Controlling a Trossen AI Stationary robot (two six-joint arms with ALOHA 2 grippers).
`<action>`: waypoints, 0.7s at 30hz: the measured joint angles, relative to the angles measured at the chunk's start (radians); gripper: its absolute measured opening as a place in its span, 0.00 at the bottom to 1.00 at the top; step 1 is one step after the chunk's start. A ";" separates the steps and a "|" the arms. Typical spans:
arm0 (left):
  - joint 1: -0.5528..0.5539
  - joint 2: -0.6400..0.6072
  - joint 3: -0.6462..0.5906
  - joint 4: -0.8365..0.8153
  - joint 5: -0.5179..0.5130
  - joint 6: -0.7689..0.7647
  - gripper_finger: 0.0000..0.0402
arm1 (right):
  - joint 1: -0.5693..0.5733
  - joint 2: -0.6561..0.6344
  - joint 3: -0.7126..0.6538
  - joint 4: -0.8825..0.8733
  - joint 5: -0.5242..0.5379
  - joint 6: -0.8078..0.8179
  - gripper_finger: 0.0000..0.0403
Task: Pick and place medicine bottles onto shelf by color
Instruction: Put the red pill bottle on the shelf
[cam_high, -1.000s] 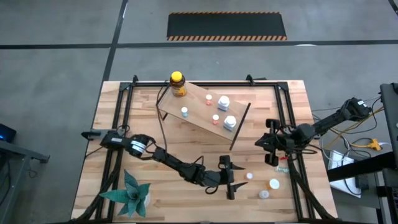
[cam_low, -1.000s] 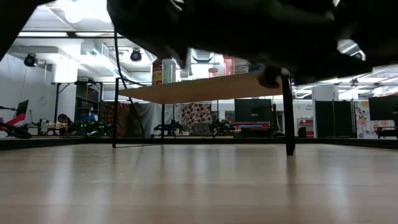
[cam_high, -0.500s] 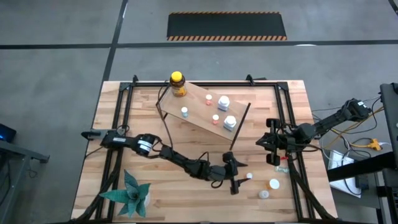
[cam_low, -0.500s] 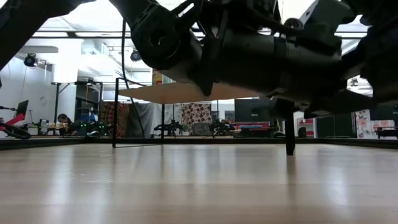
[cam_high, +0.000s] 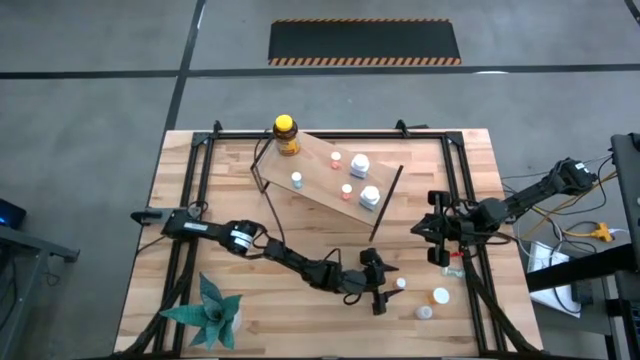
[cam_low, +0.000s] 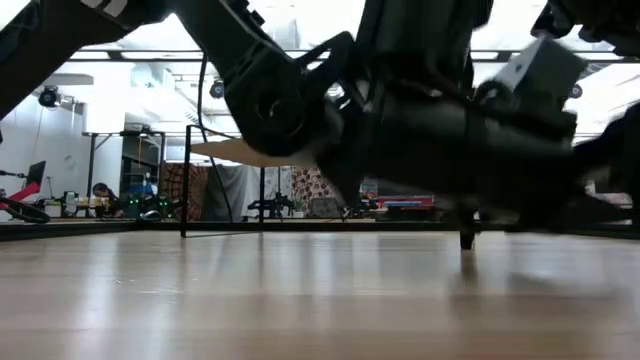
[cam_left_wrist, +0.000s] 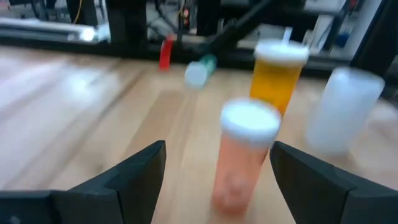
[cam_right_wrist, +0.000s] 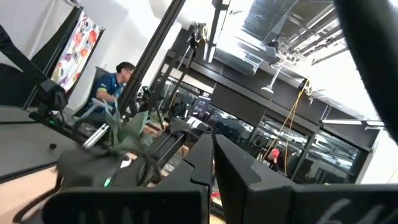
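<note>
My left gripper (cam_high: 384, 285) is open low over the near right part of the table. A small pinkish bottle with a white cap (cam_left_wrist: 244, 155) stands upright just ahead of it, between the lines of its two fingers and apart from them; it also shows in the high view (cam_high: 400, 283). An orange bottle (cam_left_wrist: 277, 74), a white bottle (cam_left_wrist: 344, 109) and a teal-capped bottle lying on its side (cam_left_wrist: 199, 72) sit beyond. The shelf (cam_high: 325, 172) carries the amber bottle (cam_high: 286, 135) and several small bottles. My right gripper (cam_high: 420, 231) waits shut by the right rail.
A green paper plant (cam_high: 212, 312) stands at the near left corner. Black metal rails (cam_high: 466, 200) run along the table's sides. The shelf's thin black legs (cam_low: 465, 232) stand on the table. My left arm (cam_low: 430, 130) fills the top of the low view.
My left gripper has moved toward the table's right edge, closer to the loose bottles at the near right. It has come down low over the table. The bottles have stayed where they were.
</note>
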 joint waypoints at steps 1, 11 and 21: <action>0.000 0.001 0.006 0.008 0.000 0.000 0.68 | 0.000 -0.001 0.000 -0.003 0.000 0.000 0.02; -0.001 0.000 0.013 0.013 0.002 -0.017 0.55 | 0.000 -0.002 0.000 -0.009 0.000 0.001 0.02; -0.006 0.000 0.008 0.008 -0.012 -0.025 0.36 | 0.000 -0.002 0.000 -0.010 0.000 0.003 0.02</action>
